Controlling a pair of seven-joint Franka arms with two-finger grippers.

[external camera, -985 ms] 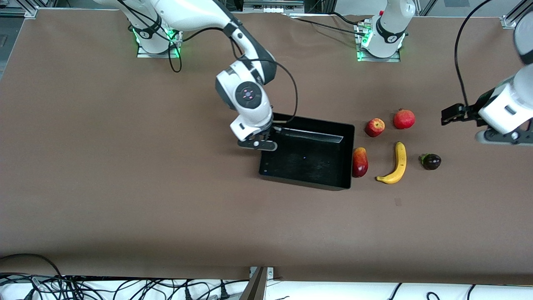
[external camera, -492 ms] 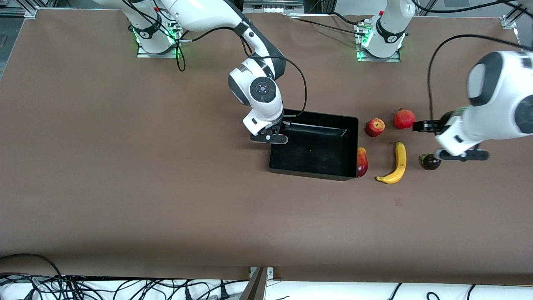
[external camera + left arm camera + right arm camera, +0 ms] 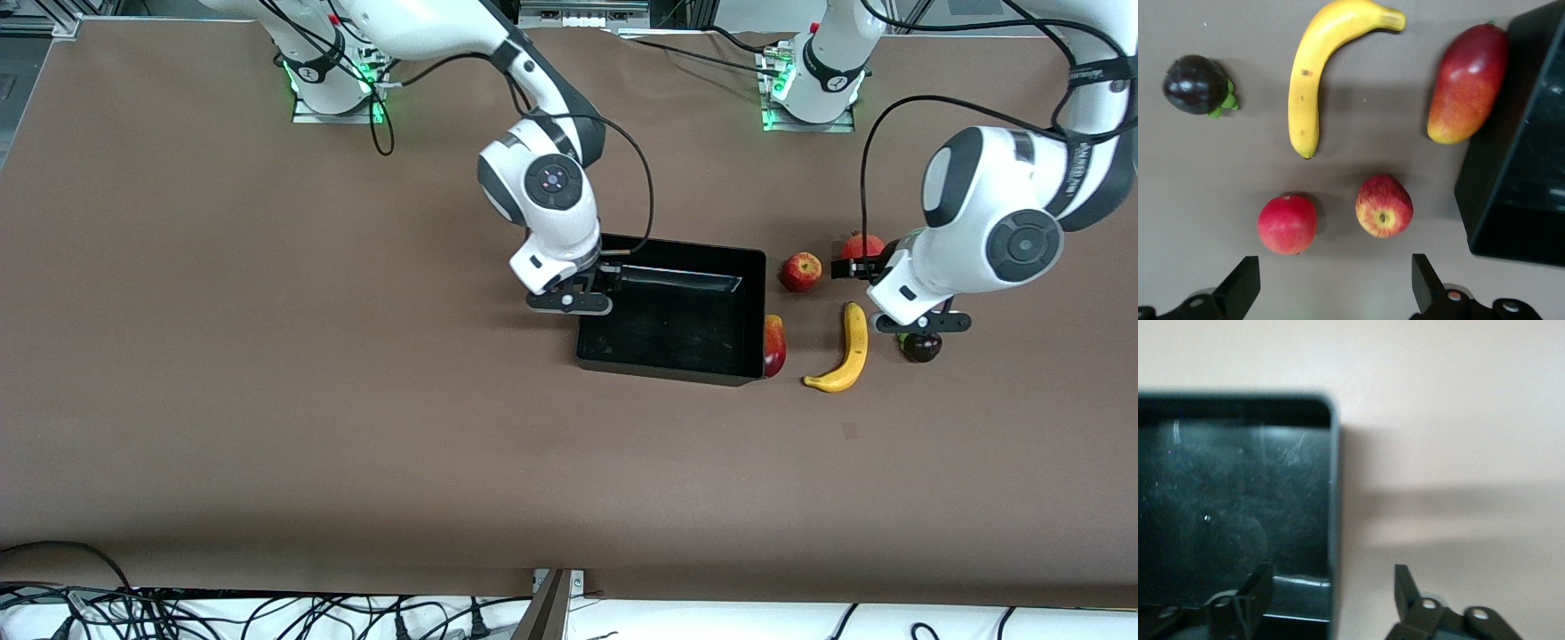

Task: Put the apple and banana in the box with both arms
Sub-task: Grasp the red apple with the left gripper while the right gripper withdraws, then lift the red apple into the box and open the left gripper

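The apple (image 3: 801,271) lies on the table beside the black box (image 3: 751,311), toward the left arm's end. The banana (image 3: 849,348) lies nearer the front camera than the apple. My left gripper (image 3: 920,324) hangs open and empty above the fruit. In the left wrist view its fingertips (image 3: 1333,293) stand wide apart, with the apple (image 3: 1383,205), the banana (image 3: 1313,73) and the box (image 3: 1525,153) below. My right gripper (image 3: 569,302) is open at the box's wall toward the right arm's end. In the right wrist view (image 3: 1333,593) one finger is inside the box (image 3: 1238,487) and one outside.
A uniformly red round fruit (image 3: 861,245) lies beside the apple, partly hidden by my left hand. A red-and-yellow mango (image 3: 774,345) lies against the box's wall. A dark purple fruit (image 3: 921,347) lies beside the banana, toward the left arm's end.
My left arm has swung in from the table's end to over the fruit. The box has slid toward the left arm's end up against the mango, with my right gripper at its wall.
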